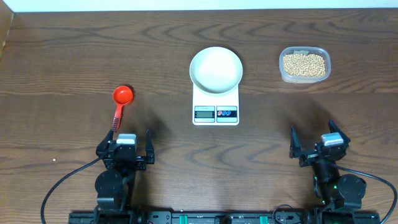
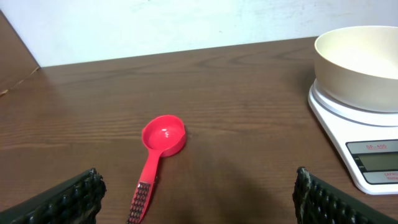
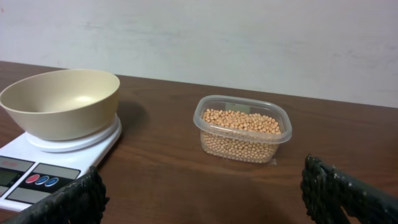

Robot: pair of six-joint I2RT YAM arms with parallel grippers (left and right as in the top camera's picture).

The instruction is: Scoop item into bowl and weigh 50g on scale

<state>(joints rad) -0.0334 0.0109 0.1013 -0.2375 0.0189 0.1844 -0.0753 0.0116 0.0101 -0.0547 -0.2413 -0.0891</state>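
ok, left end effector [image 1: 129,140] and right end effector [image 1: 314,135] both apart, empty. red plastic scoop [image 1: 119,111] just ahead of left, handle toward it; small tan beans [image 1: 304,64] in clear plastic tub [image 1: 281,65] ahead of right.

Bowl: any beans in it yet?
No, the bowl on the scale is empty; the beans sit in the clear tub.

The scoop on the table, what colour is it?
Red: the scoop has a red cup and handle, clearest in the left wrist view.
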